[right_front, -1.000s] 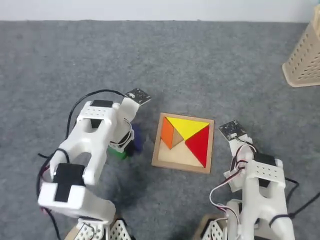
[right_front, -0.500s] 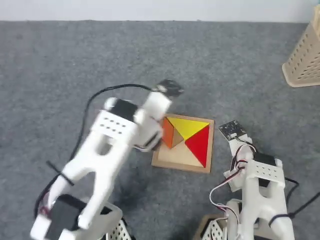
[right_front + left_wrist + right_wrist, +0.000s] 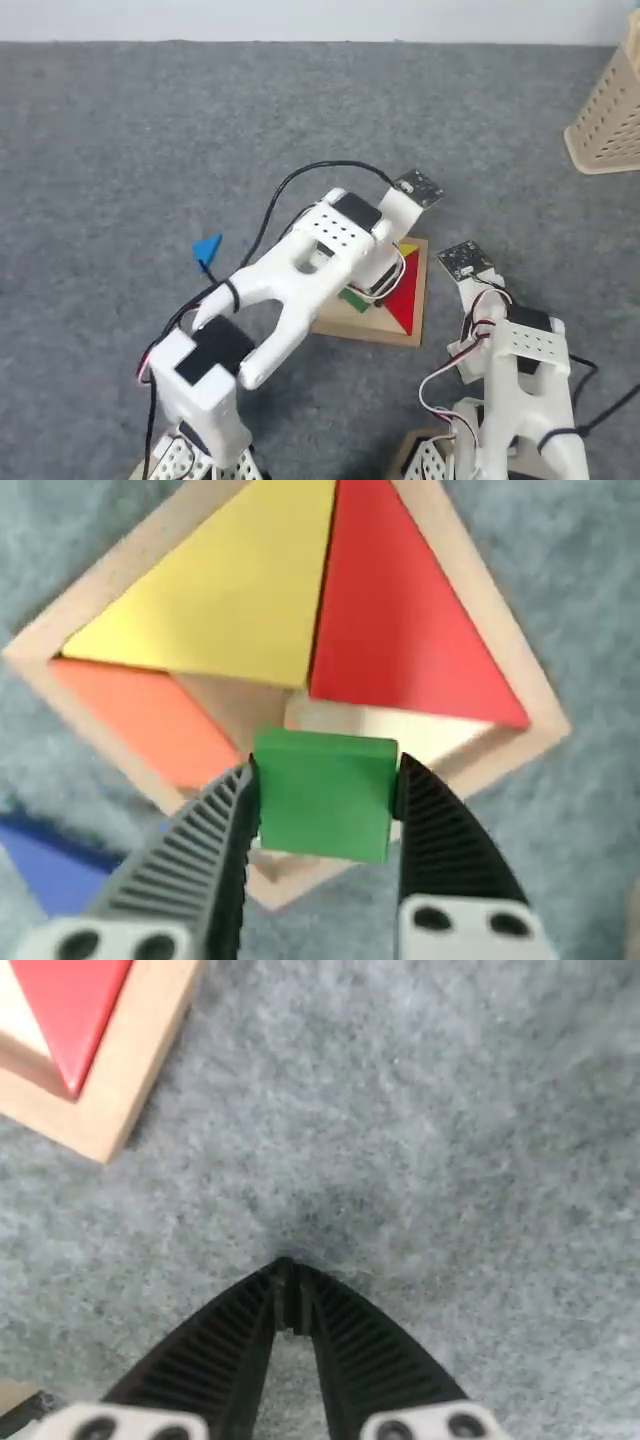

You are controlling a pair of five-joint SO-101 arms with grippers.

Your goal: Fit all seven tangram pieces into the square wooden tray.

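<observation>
Swinging from carpet [image 3: 150, 130] to tray [image 3: 380, 334], left arm [image 3: 300, 270] carries green square [image 3: 322, 795].

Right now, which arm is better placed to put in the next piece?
Left arm. Its jaws grip the green square right above the tray's bare floor; the right arm's jaws are shut and empty over the carpet beside the tray.

Grey carpet [image 3: 120, 130] meets a pale wall [image 3: 300, 18], a perforated beige block [image 3: 610, 110] nearby.

Grey carpet-like felt surface [image 3: 120, 130] covers the whole table. Beige perforated box-like stand [image 3: 608, 110] sits on it at far right edge, cut off. Pale wall strip [image 3: 300, 18] runs behind the far edge.
</observation>
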